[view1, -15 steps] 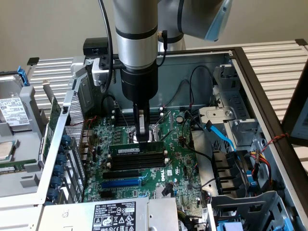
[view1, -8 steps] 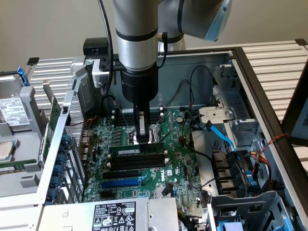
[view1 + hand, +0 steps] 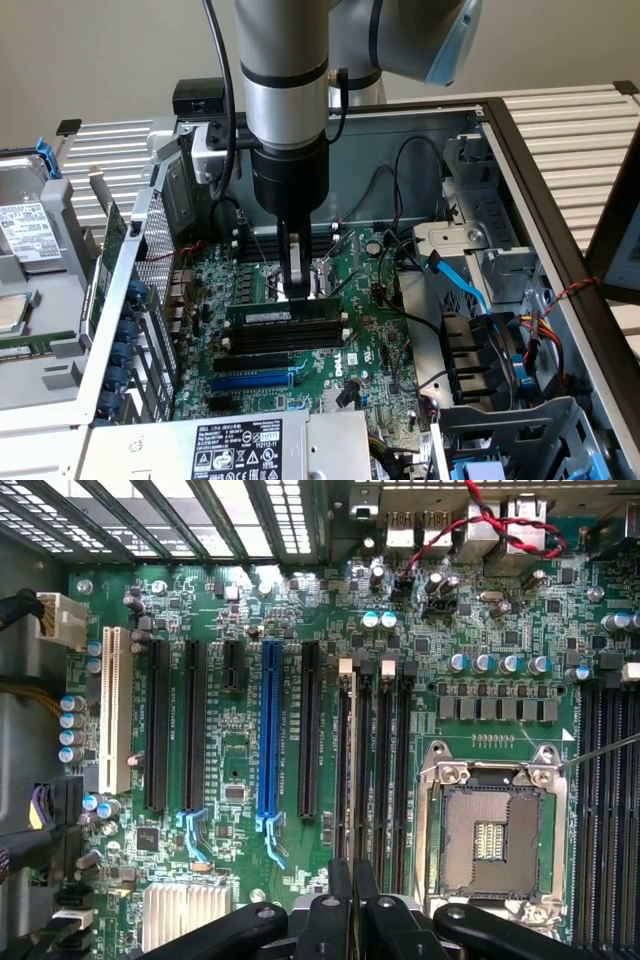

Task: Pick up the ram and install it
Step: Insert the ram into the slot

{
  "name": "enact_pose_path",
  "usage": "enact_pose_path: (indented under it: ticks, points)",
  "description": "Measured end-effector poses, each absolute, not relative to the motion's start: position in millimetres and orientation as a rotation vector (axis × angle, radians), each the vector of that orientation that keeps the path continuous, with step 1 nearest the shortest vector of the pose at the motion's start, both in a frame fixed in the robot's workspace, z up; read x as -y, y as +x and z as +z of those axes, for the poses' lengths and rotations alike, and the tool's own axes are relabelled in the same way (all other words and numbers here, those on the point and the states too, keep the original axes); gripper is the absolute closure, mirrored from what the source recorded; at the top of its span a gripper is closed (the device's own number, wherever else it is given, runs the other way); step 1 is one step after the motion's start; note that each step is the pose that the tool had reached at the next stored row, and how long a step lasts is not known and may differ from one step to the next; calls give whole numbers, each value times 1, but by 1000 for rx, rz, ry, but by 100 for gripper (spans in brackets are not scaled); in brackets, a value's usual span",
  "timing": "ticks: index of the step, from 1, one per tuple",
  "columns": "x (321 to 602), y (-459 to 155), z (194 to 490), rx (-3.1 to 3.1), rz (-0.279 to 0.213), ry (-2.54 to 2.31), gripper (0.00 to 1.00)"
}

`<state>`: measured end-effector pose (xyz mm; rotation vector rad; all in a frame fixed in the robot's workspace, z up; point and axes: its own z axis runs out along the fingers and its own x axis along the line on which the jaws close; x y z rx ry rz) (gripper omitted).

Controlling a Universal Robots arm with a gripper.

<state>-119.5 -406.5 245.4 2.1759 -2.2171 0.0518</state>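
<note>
pincer: pincer (image 3: 297, 288) hangs straight down from the arm over the middle of the motherboard (image 3: 372, 300). tips sit at the ram's top edge.
pincer state: fingers (image 3: 338, 892) are drawn together with only a thin seam between them. can't tell if the seam pinches the ram's edge.
ram: the ram (image 3: 285, 314) stands on its long edge in a long black slot, label facing out. a white end clip (image 3: 346, 322) sits at each end.
which slot: between the cpu socket (image 3: 490, 835) and the blue slot (image 3: 255, 380).
neighbours: empty black slots (image 3: 285, 343) lie just beside the ram, on the blue slot's side.
board: it lies flat inside the open case (image 3: 420, 130).
case: it sits on the slatted bench (image 3: 580, 120).
</note>
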Motion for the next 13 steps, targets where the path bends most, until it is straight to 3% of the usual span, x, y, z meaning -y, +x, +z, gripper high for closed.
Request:
enact_pose_path:
  ticks: [13]
  points:
    - [408, -119, 244, 2218, 53, 2176, 87]
